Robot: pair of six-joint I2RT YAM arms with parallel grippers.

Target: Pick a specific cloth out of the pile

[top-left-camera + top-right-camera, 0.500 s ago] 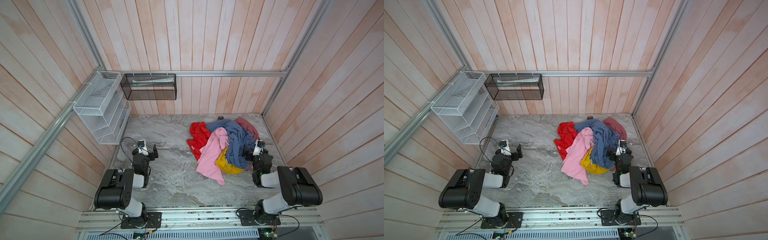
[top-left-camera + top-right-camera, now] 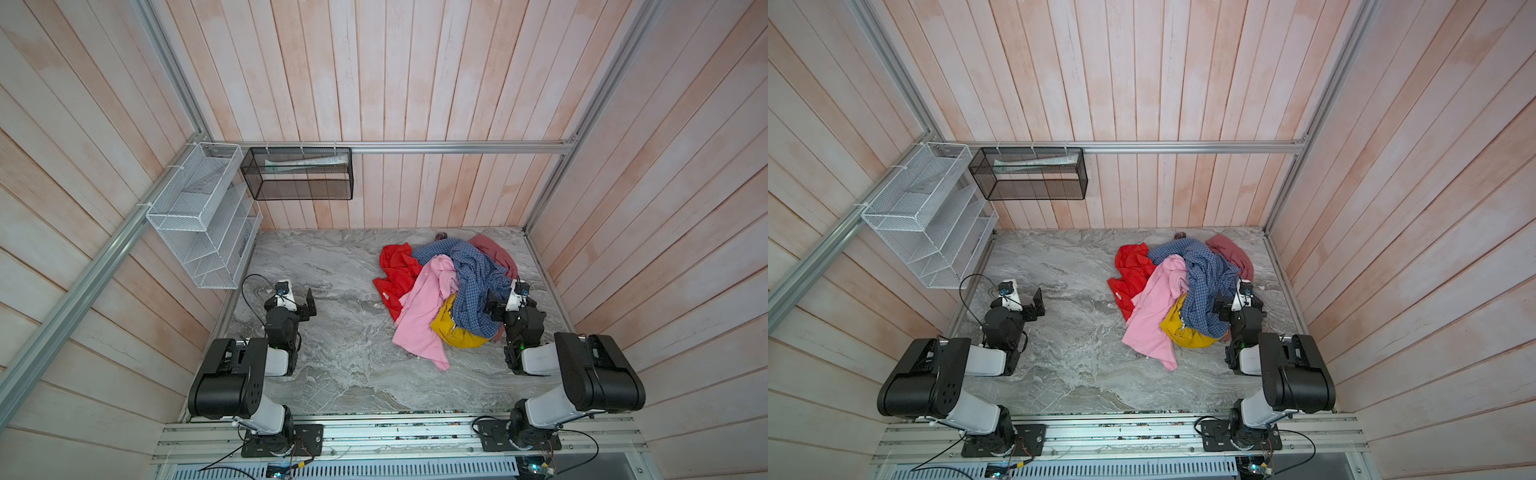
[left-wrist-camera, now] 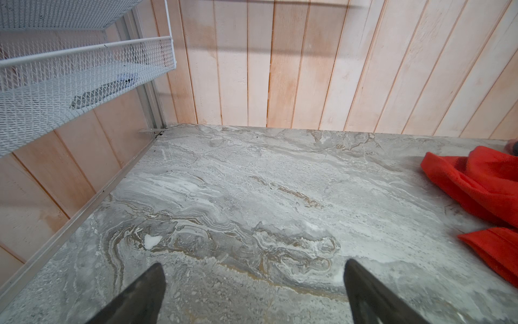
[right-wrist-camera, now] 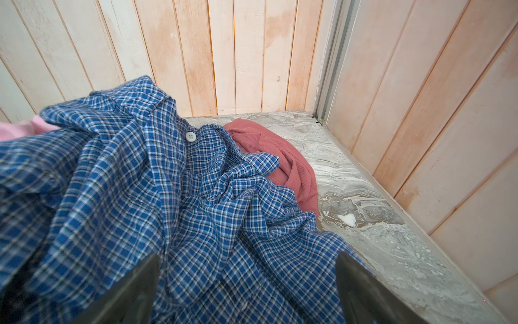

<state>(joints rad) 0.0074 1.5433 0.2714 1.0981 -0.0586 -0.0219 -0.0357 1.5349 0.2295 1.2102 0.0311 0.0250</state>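
cloth [image 2: 397, 270]: bright red, lying on the table [image 2: 332, 353] at the left edge of the pile [image 2: 453, 299] — one side tucked under the pink top [image 2: 424, 316]; white tag [image 2: 385, 296] showing.
pile: blue checked shirt [image 2: 478, 270] on top, mustard piece [image 2: 453, 332] beneath, dusty rose cloth [image 2: 494, 249] far right.
left claw [image 3: 253, 269]: jaws wide apart, empty, over bare table, well apart from the cloth.
right claw [image 4: 248, 256]: jaws wide apart — over the blue checked shirt, nothing pinched.

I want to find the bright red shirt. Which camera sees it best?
The top views: both show far more of the red shirt than the others, though it lies partly under the pink top. The left wrist view catches only an edge of the shirt. The right wrist view shows none of it.
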